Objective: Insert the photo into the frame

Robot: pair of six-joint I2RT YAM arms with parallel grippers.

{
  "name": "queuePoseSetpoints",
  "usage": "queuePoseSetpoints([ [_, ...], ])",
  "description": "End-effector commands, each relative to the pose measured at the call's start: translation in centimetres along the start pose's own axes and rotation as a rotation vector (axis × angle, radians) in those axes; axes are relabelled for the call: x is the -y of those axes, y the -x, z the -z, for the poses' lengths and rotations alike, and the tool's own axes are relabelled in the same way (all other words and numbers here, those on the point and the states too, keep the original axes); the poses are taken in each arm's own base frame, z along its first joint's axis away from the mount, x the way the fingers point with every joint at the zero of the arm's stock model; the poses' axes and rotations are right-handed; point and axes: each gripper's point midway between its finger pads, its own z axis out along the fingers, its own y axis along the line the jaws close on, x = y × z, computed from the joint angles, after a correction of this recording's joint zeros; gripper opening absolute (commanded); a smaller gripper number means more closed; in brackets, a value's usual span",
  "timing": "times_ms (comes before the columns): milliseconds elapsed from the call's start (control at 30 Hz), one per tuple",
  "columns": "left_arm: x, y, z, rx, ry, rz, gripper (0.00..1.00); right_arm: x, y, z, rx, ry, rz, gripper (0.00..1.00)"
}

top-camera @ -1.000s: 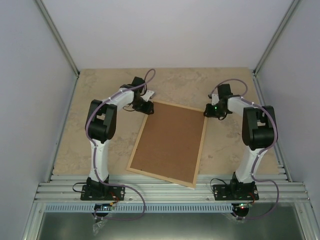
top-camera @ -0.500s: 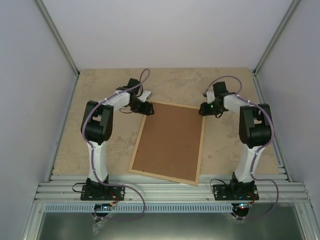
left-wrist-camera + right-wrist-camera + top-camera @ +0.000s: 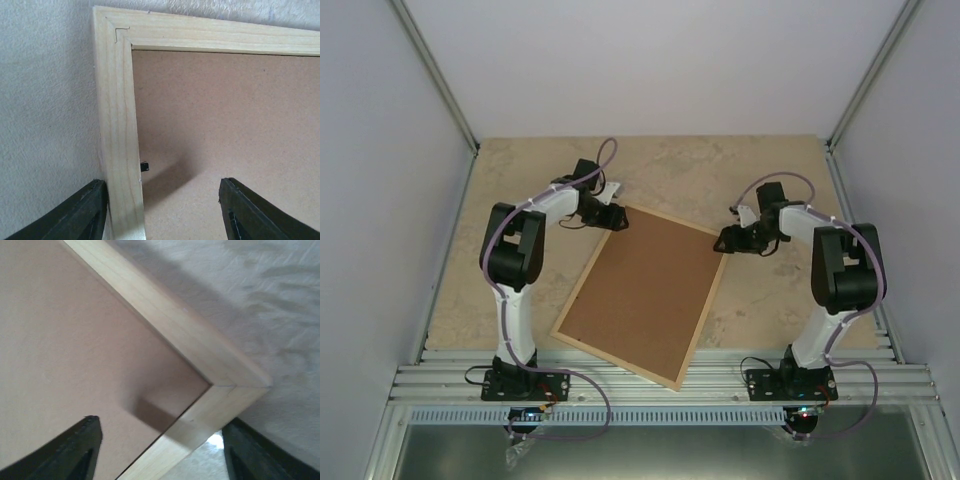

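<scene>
The frame lies back-up on the table, its brown backing board showing. Since half a second ago it has swung, its near end now further left and the tilt steeper. The right gripper has drawn nearer along with the far right corner, its jaws spread wide either side of it. The left gripper has barely moved, its jaws wide apart astride the side slat, gripping nothing.

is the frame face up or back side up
Back side up: the brown backing board fills the frame; no photo or glass shows.
</scene>
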Motion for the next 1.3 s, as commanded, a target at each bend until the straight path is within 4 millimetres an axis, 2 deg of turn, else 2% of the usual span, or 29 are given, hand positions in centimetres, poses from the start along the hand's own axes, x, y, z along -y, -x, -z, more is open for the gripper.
queuePoseSetpoints([
  [0, 1.6, -6.6, -3.6, -0.193, -0.080, 0.067, 0.64, -2.4, -3.6, 0.1, -0.087, 0.128, -0.057, 0.84],
  [33, 1.6, -6.7, -3.5, -0.193, -0.077, 0.068, 0.64, -2.1, -3.5, 0.5, -0.077, 0.121, -0.064, 0.87],
  [133, 1.3, -6.9, -3.0, -0.181, -0.080, 0.118, 0.64, -1.9, -3.9, 0.6, -0.078, 0.121, -0.083, 0.69],
  [200, 1.0, -6.8, -2.5, -0.170, -0.094, 0.139, 0.64, -2.1, -4.6, -0.3, -0.108, 0.150, -0.100, 0.59],
  [300, 0.7, -6.5, -1.8, -0.157, -0.109, 0.148, 0.64, -2.5, -4.7, -1.5, -0.141, 0.208, -0.121, 0.56],
  [400, 1.0, -6.8, -1.5, -0.170, -0.146, 0.156, 0.64, -2.3, -3.2, -2.7, -0.138, 0.251, -0.153, 0.50],
  [500, 1.6, -7.1, -1.3, -0.168, -0.187, 0.161, 0.64, -1.5, 0.7, -3.4, -0.088, 0.255, -0.147, 0.46],
  [533, 1.8, -7.0, -1.3, -0.161, -0.198, 0.173, 0.65, -1.4, 3.1, -3.2, -0.045, 0.259, -0.128, 0.46],
  [633, 2.4, -6.1, -1.7, -0.135, -0.246, 0.204, 0.65, -1.8, 8.4, -3.7, 0.035, 0.305, -0.101, 0.43],
  [667, 2.6, -5.8, -1.8, -0.132, -0.256, 0.208, 0.65, -2.1, 9.5, -4.5, 0.030, 0.339, -0.098, 0.43],
  [700, 2.6, -5.4, -1.9, -0.130, -0.263, 0.211, 0.66, -2.8, 11.2, -4.1, 0.052, 0.355, -0.070, 0.43],
  [767, 2.5, -4.8, -1.7, -0.124, -0.258, 0.207, 0.66, -3.1, 12.8, -3.6, 0.080, 0.348, -0.019, 0.44],
  [833, 2.2, -4.5, -1.3, -0.112, -0.235, 0.207, 0.66, -2.7, 13.1, -2.4, 0.106, 0.304, 0.013, 0.49],
  [933, 1.2, -5.0, -1.1, -0.108, -0.189, 0.223, 0.66, -1.8, 12.1, -0.1, 0.127, 0.240, 0.011, 0.62],
  [1033, 0.4, -5.7, -1.3, -0.117, -0.158, 0.230, 0.66, -0.4, 11.4, 2.1, 0.173, 0.144, 0.023, 0.68],
  [1133, 0.2, -5.9, -1.6, -0.124, -0.152, 0.232, 0.66, 1.1, 11.0, 3.0, 0.204, 0.033, 0.069, 0.65],
  [1267, 0.2, -5.7, -1.8, -0.125, -0.159, 0.237, 0.65, 2.6, 9.4, 2.1, 0.145, -0.045, 0.049, 0.58],
])
